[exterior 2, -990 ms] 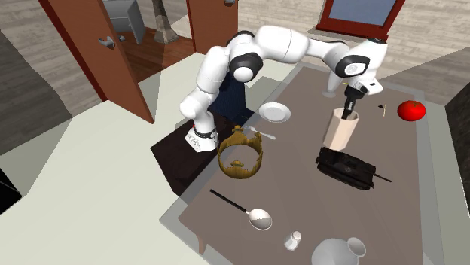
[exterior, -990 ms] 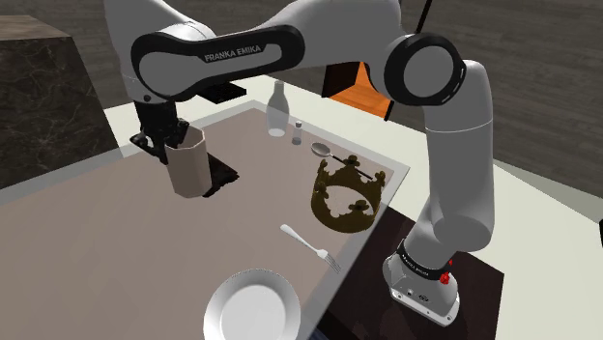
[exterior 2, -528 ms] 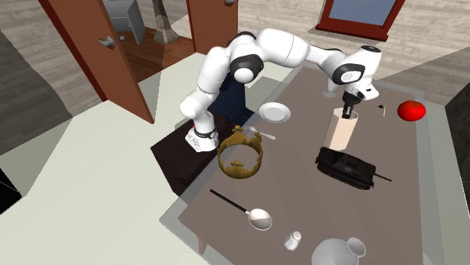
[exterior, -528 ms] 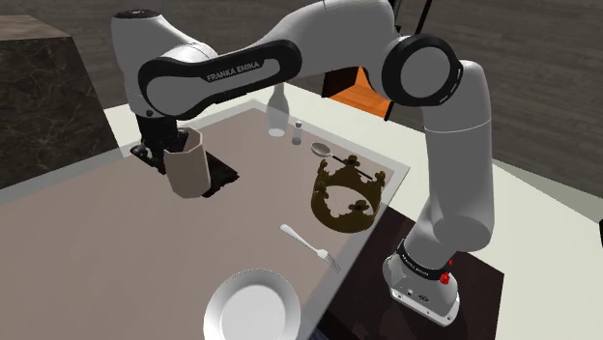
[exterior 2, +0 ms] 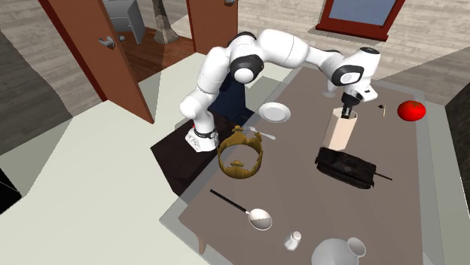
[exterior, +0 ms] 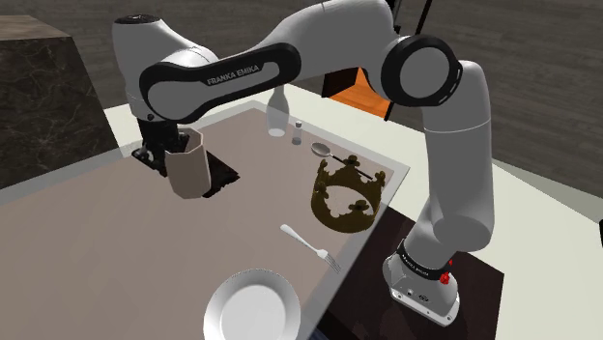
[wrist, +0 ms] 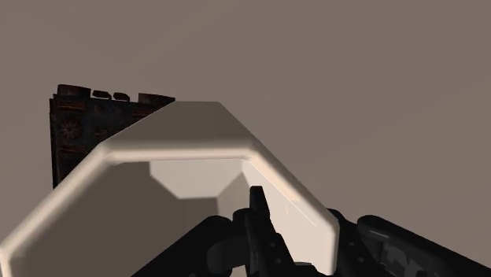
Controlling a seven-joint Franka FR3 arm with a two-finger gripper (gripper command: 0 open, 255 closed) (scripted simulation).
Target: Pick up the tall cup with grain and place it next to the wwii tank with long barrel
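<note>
Here the table (exterior 2: 301, 192) has a plain grey-brown top with a pale edge. It stands on a light floor near red-brown doors (exterior 2: 105, 53). A white plate (exterior: 249, 307), a dark golden crown (exterior: 343, 198) and a spoon (exterior 2: 252, 214) lie on it. The tall cup (exterior: 188, 166) is beige, with flat angled sides and an open mouth. It is just beside the dark tank (exterior 2: 346, 167). The claw (exterior 2: 347, 111) is at the cup's rim; I cannot tell whether it grips the cup or has let go.
</note>
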